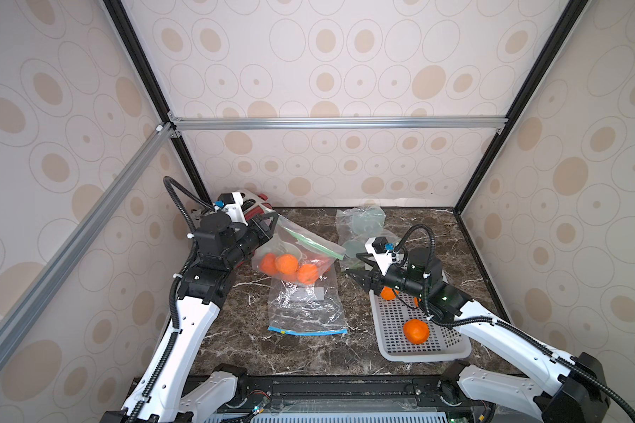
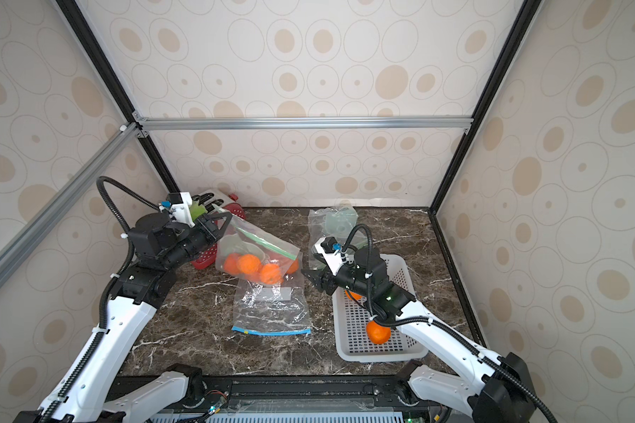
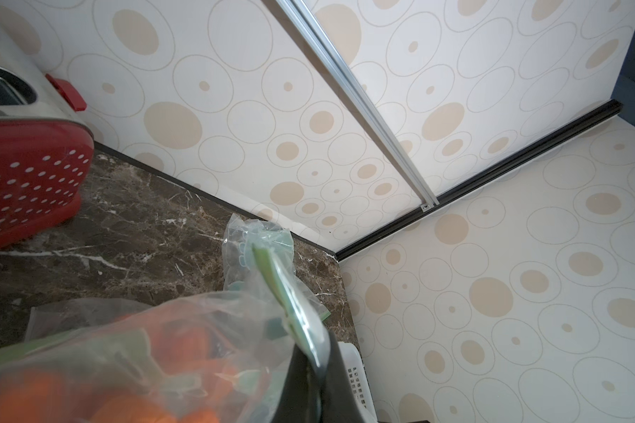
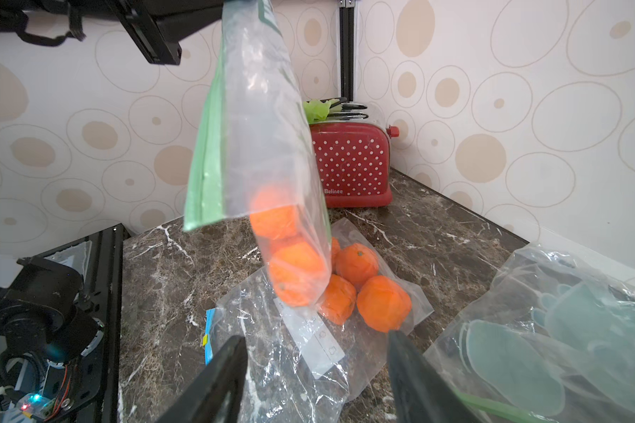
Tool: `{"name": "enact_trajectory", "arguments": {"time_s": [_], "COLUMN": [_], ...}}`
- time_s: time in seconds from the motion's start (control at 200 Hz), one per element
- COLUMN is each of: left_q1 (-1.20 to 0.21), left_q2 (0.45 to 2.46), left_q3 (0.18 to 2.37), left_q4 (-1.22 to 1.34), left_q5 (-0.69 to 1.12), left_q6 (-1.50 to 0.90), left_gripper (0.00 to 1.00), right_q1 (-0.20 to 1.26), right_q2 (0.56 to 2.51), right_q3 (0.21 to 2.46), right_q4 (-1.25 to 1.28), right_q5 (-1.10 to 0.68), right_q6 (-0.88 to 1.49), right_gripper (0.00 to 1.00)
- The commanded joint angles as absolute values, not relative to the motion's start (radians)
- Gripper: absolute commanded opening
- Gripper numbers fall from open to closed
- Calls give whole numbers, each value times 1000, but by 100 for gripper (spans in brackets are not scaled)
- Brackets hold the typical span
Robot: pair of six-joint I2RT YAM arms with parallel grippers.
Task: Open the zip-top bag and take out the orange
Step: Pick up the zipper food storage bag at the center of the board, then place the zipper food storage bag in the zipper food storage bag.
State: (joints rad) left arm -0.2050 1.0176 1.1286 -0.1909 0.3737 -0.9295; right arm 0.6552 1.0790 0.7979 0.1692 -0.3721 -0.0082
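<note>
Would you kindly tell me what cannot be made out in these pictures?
- Green-zip bag: whether its seal is open; thin in both top views, blurred in the left wrist view.
- Oranges in the white basket: count unknown; the right arm covers some in both top views.
- Rear bag: pale green contents unidentifiable through crumpled plastic in any view.

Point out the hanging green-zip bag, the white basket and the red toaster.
Hanging clear plastic bag with green zip (image 4: 257,146): right wrist view, on its clear side wall.
White perforated plastic basket (image 1: 387,322): a top view, on its bare mesh floor.
Red white-dotted toaster (image 4: 349,164): right wrist view, on its dotted side panel.
</note>
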Motion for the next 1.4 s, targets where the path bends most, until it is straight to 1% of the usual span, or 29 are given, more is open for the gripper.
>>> {"name": "enact_trajectory", "arguments": {"time_s": [0.0,0.2,0.3,0.436,0.571,0.681,0.821,0.921,1.021,1.042,1.092,1.142,1.177,1.202,1.267,1.297,1.327,1.367,1.392], "left_q1": [-211,-216,-222,-226,-226,-226,-225,-226,-226,-227,-227,-226,-226,-227,-225,-226,-225,-225,-224], "left_q2": [998,1035,1042,1040,1045,1047,1042,1034,1024,1021,1015,1010,1005,1002,989,982,974,961,952], "left_q3": [1079,978,937,925,931,938,948,952,956,956,958,962,968,971,995,1017,1044,1080,1102], "left_q4": [-150,-96,-64,-63,-76,-83,-105,-115,-125,-127,-133,-145,-158,-164,-205,-247,-290,-347,-379], "left_q5": [379,400,408,404,408,415,417,423,425,425,428,431,432,436,440,428,412,385,365], "left_q6": [-977,-1017,-1032,-1028,-1019,-1014,-1001,-997,-991,-990,-987,-979,-968,-956,-901,-852,-803,-725,-678], "left_gripper": [4,5,4,5,8,8,9,9,11,11,12,14,17,23,50,63,72,84,89], "right_q1": [659,668,713,767,851,898,934,945,947,947,953,953,953,954,953,952,951,946,942], "right_q2": [1063,1106,1142,1221,1325,1396,1465,1502,1538,1545,1556,1550,1535,1522,1481,1461,1437,1403,1379], "right_q3": [786,781,795,865,998,1060,1128,1145,1168,1172,1175,1172,1165,1160,1149,1148,1148,1146,1140], "right_q4": [206,239,232,220,98,69,25,45,39,41,70,91,96,96,82,56,19,-30,-54], "right_q5": [-420,-487,-488,-490,-398,-243,-36,80,135,149,202,213,198,179,130,104,66,6,-32], "right_q6": [-1,-5,-85,-193,-371,-477,-604,-646,-676,-683,-685,-684,-678,-674,-661,-658,-659,-661,-655], "right_gripper": [65,73,79,83,83,83,80,72,69,67,59,52,47,41,23,17,14,13,13]}}
